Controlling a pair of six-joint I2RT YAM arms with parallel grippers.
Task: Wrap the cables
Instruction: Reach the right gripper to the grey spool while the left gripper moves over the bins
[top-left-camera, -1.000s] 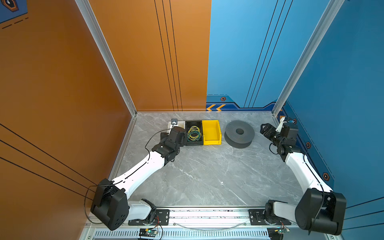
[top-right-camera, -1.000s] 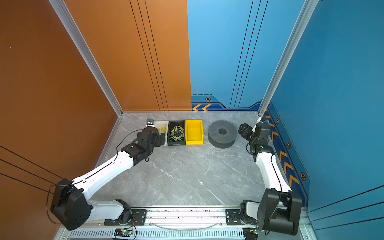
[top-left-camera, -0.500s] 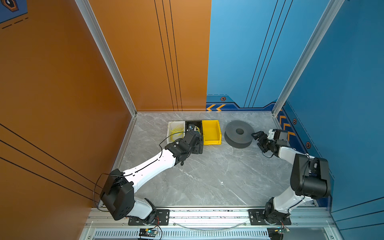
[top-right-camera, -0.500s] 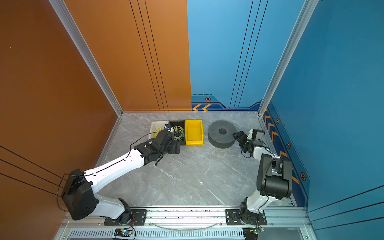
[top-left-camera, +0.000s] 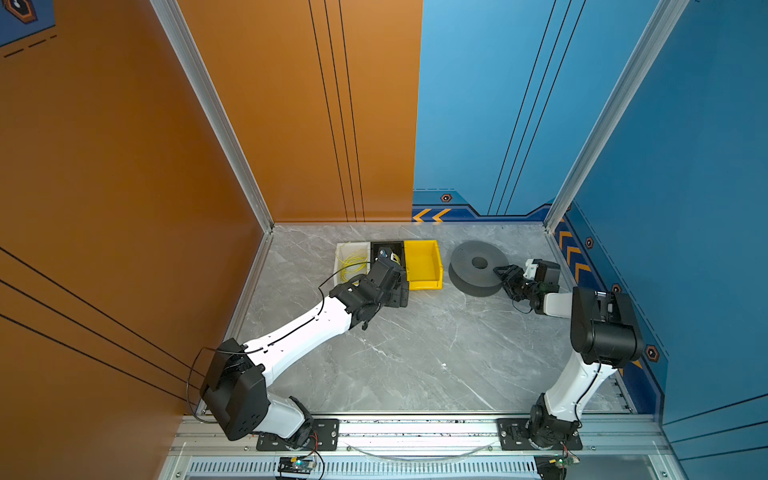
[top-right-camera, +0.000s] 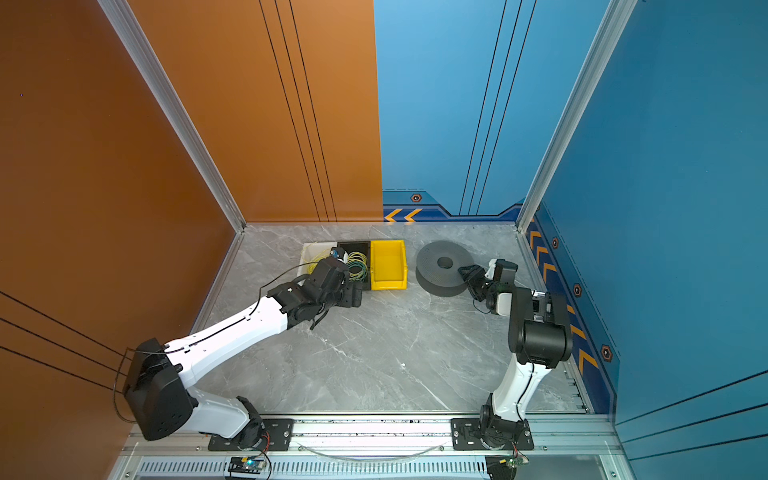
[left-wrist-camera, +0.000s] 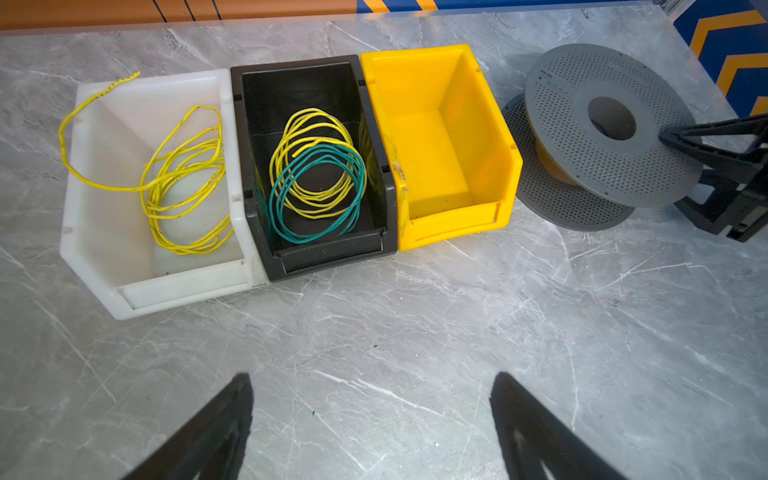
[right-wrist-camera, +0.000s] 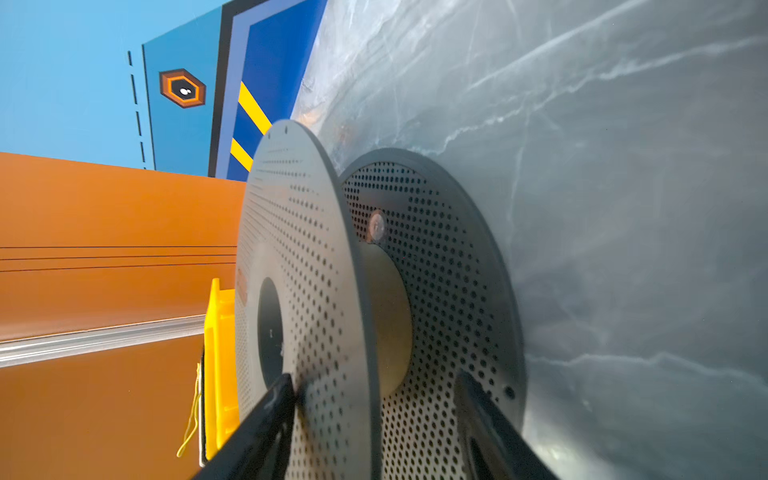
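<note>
The cables come down to one thin teal-green wire, lying coiled in several loose loops on the floor of the black bin and overlapping a yellow coil in that same bin. It is looking very light, limp and springy: loops will likely sag, spread or snag the yellow strands when lifted, and so fine a round strand may slip through a loose pinch. No free end is showing clearly, so the safest hold, I judge, is where the teal loops are bunching nearest the black bin's low front lip, clear of the yellow coil, pinching several turns at once.

The left gripper is hovering over the table just in front of the black bin, its jaws standing wide apart and holding nothing. A white bin with more yellow wire is touching the black bin on one side, and an empty yellow bin on the other. Beyond the yellow bin from the black bin, the grey spool is lying flat. The right gripper is straddling its upper flange's rim, jaws apart, one finger against the flange's outer face, not clamped.
</note>
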